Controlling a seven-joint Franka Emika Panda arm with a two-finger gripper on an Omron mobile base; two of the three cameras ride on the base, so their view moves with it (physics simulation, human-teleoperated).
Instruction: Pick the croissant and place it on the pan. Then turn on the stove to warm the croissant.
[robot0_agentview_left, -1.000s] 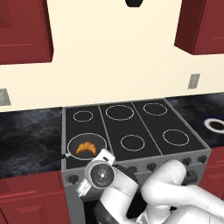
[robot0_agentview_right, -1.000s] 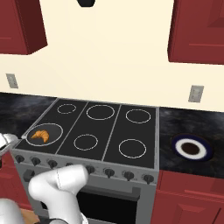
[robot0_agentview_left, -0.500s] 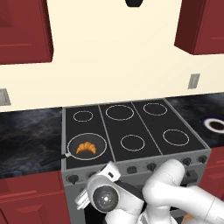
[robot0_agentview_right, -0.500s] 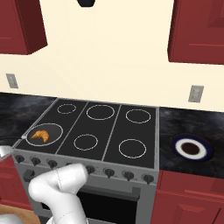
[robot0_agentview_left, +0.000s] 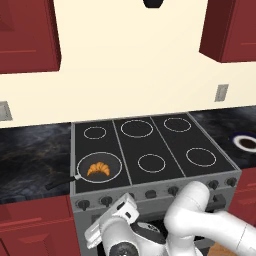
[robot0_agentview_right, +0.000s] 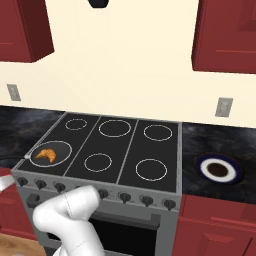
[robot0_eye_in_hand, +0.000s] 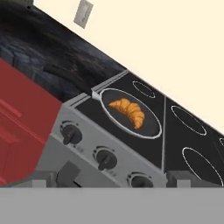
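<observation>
Hand view: croissant (robot0_eye_in_hand: 128, 111) lies inside the pan (robot0_eye_in_hand: 151, 127), front-left burner of the stove (robot0_eye_in_hand: 183, 131). Nothing between hand and pan; grey front panel with knobs (robot0_eye_in_hand: 70, 134) just below the pan. Gripper (robot0_eye_in_hand: 122, 179) fingers spread wide apart, holding nothing, low before the knob row. Dark counter (robot0_eye_in_hand: 48, 57) and wall outlet (robot0_eye_in_hand: 83, 13) beyond. Right base view: small dark plate (robot0_agentview_right: 218, 169) on counter, well apart.

Open air lies before the stove's (robot0_eye_in_hand: 144, 144) knobs (robot0_eye_in_hand: 70, 134); the pan (robot0_eye_in_hand: 151, 124) sits above them.
</observation>
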